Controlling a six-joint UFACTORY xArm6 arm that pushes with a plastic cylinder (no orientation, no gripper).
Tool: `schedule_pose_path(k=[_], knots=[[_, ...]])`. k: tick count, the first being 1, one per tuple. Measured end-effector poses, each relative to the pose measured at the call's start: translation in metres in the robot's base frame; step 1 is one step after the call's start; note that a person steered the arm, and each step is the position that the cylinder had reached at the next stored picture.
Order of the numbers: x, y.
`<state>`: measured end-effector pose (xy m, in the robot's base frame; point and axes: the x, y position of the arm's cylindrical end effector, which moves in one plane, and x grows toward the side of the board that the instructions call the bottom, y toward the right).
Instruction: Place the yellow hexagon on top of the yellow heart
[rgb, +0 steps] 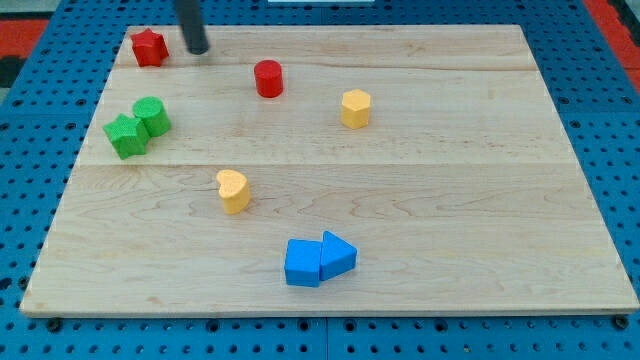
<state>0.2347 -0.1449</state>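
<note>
A: Where is my tip (198, 50) just now?

B: At the far left of the bench (450, 200), just right of the red star (149, 47) and apart from it. There is no gripper on this arm, only the dark rod, so nothing opens or closes.

A: And the yellow hexagon (355, 108)?

B: Right of the tip and a little nearer, well apart from it, past the red cylinder (268, 78), which stands between the two. The yellow heart (233, 190) lies nearer still, to the left of the hexagon.

A: So which way must the push go?

B: My judgement: the hexagon has to travel near and left toward the heart, so the tip should first get round to the hexagon's far right side. That means skirting the red cylinder on the way.

A: What are the pieces like?

B: Small, chunky, matte blocks on pale, smooth wooden planks. Two green blocks (136, 127) touch each other at the left; a blue cube (303, 263) and a blue wedge-like block (338, 255) touch at the near edge. All of them lie off the likely path.
</note>
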Motion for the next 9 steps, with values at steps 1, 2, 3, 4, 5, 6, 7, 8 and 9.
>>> schedule_pose_path(k=[1,2,3,4,5,6,7,8,9], knots=[[-0.003,0.061],[-0.002,0.118],[0.033,0.136],[0.081,0.108],[0.083,0.056],[0.080,-0.009],[0.061,0.007],[0.060,0.033],[0.049,0.046]])
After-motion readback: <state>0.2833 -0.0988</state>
